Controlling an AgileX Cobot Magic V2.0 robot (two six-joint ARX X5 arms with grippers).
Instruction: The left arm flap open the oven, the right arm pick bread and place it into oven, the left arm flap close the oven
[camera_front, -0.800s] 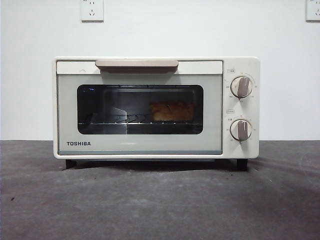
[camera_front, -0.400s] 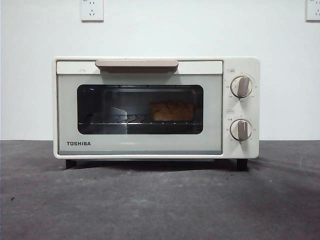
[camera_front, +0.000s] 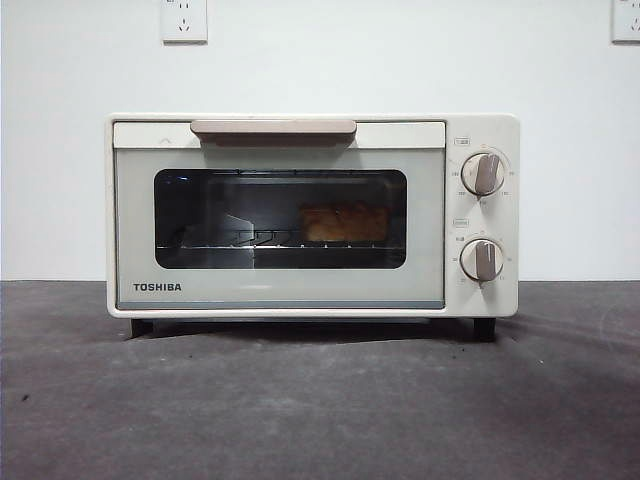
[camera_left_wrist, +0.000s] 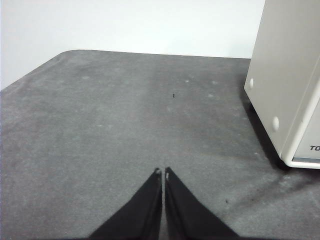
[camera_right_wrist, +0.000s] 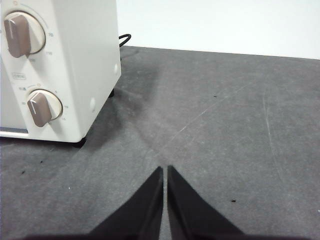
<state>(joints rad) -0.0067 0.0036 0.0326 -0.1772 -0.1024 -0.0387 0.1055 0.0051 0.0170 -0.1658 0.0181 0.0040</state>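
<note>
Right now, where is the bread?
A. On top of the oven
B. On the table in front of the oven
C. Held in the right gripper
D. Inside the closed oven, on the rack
D: the bread shows through the dark window of the TOSHIBA toaster oven, resting on the wire rack, with the door shut.

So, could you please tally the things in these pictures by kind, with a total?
Oven: 1
Bread, inside behind the shut door: 1
Knobs, upper and lower: 2
Wall sockets, one and another: 2
Grippers, left gripper and right gripper, both shut: 2
Total: 8
</note>
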